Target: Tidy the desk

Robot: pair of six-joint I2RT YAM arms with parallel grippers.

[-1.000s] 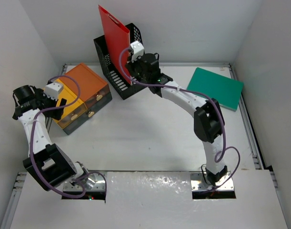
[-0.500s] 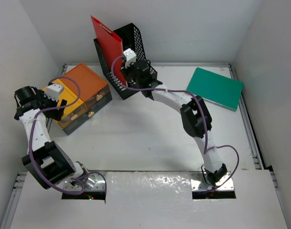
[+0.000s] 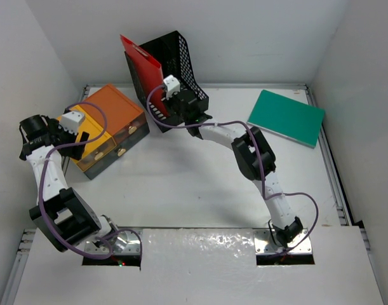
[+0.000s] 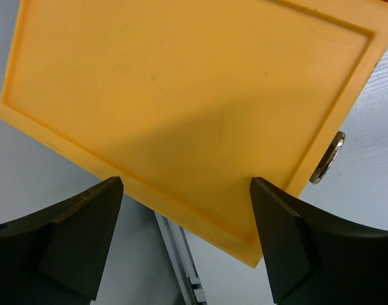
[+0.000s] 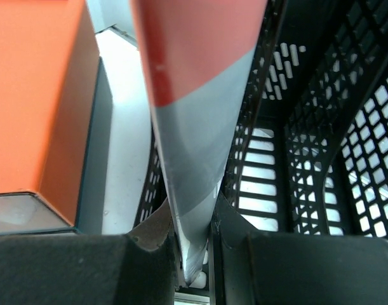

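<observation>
Right fingers (image 5: 238, 254) pinch the red folder (image 3: 141, 63), which leans partly down into the black rack (image 3: 184, 60). Left fingers (image 4: 73, 241) hang spread above the orange box (image 4: 181, 95). I'd worry the slanted folder snags the mesh and tips the rack. The smooth white desk (image 3: 194, 184) lies beneath everything, with walls close around it.

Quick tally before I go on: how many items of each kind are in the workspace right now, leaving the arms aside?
Folders: 2 (red folder, green folder)
Mesh file rack: 1
Drawer box: 1
Total: 4, not counting the desk
</observation>
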